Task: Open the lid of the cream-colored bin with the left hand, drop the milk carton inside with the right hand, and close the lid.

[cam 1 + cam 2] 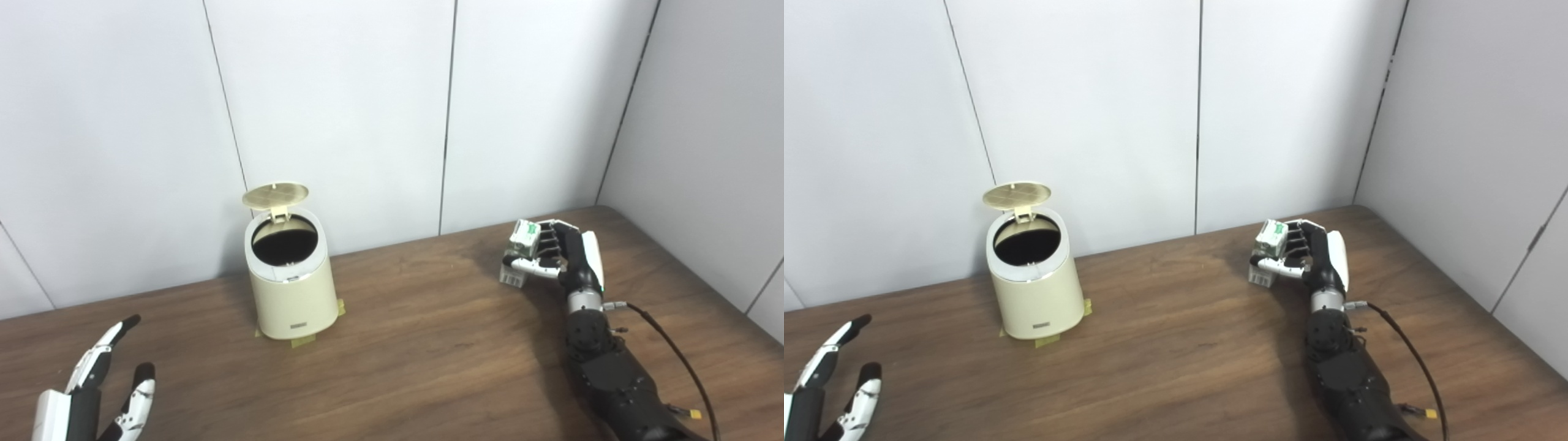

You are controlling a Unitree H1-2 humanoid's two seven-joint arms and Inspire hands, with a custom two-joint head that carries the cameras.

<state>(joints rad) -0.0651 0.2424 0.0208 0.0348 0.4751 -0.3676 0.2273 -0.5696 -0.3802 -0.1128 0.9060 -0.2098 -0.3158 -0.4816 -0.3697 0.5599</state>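
Carton (524,239) gripped in right hand (560,254); bin (292,275), lid (275,195) up, sits well to its left; left hand (98,392) released, nearer bin.
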